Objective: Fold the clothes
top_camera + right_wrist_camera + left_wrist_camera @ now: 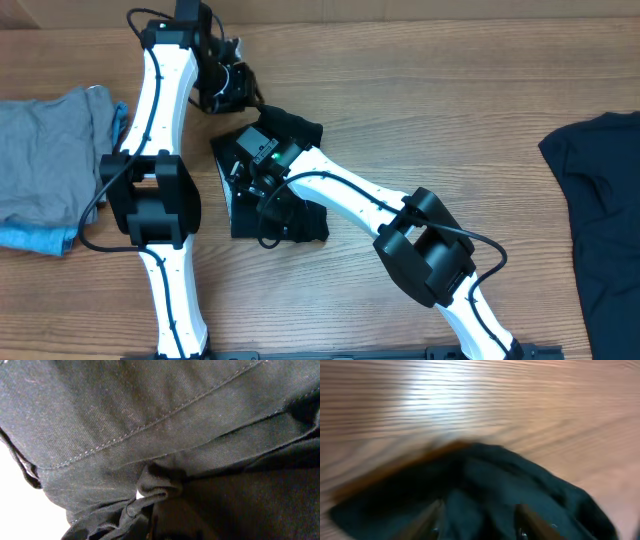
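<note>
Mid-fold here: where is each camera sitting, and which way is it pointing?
Overhead: above the table, facing straight down; shows both arms, left end effector and right end effector at the black garment.
Left wrist: low, facing along its fingers onto the black garment and table; blurred.
Right wrist: hard against the black garment; its own fingers not clearly visible.
Shared: all three see that garment.

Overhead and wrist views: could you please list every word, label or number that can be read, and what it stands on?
There is no readable text.
The folded black garment shows only plain cloth and stitching; the left wrist view is blurred.
The second black garment and the grey garment show no legible marks.
The green light is a lamp, not a sign.
</note>
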Robot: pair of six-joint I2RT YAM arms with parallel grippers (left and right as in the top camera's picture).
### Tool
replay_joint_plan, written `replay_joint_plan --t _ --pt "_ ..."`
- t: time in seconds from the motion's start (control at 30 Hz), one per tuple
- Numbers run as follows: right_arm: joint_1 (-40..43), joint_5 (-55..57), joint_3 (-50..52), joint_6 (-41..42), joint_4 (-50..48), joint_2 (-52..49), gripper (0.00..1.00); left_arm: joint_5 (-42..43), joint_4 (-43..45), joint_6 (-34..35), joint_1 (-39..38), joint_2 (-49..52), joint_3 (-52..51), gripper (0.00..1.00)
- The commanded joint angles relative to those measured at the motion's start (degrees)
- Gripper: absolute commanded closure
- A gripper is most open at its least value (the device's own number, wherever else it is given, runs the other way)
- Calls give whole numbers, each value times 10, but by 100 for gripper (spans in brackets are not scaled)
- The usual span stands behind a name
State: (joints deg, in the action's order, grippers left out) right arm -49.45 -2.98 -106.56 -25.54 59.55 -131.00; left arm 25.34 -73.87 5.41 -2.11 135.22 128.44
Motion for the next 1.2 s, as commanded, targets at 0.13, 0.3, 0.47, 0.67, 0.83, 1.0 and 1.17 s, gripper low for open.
replay_joint_plan --t 0.13,0.3,0.47,0.67,0.83,1.0,1.17 --pt "-4 -7 5 2 -3 -28 95 92 -9 -61 -4 -9 37 38" --pt "-4 -7 5 2 -3 -28 64 43 -19 -72 -10 -9 40 15" --pt "14 53 -41 48 43 -13 43 -40 -24 -49 -14 -9 40 16" --pt "78 55 -49 114 51 75 17 -84 -33 2 4 -9 40 12" --pt "200 57 -47 211 92 101 14 -84 -56 2 12 -9 40 11" --pt "261 11 -47 228 104 101 15 -155 -70 40 14 -9 39 7" --pt "222 -30 -47 228 126 101 21 -172 -86 54 14 -6 38 0"
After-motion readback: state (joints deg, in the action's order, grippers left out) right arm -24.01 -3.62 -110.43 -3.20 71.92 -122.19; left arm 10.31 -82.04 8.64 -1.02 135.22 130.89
